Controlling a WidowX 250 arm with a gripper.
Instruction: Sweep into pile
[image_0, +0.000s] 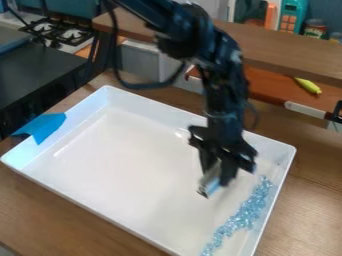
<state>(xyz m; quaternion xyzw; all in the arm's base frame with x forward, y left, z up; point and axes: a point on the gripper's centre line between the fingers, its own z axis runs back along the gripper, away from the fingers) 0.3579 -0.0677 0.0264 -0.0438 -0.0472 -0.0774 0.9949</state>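
My gripper (218, 175) hangs over the right half of the white tray (127, 150), pointing down. Between its fingers is a small object with a silvery and blue surface, perhaps a sweeping tool (210, 183), and the fingers are shut on it. Light blue, glassy pieces (244, 215) lie in a long band along the tray's right wall, running from near the right corner down to the front. The tool's lower end stands to the left of this band, apart from it. Whether it touches the tray floor, I cannot tell.
Blue tape (43, 127) covers part of the tray's left wall. The tray stands on a wooden table (80, 213). Behind it are a raised wooden shelf (280, 47), a yellow-green toy (308, 85) on a reddish-brown surface and, at upper left, a toy stove (59, 32).
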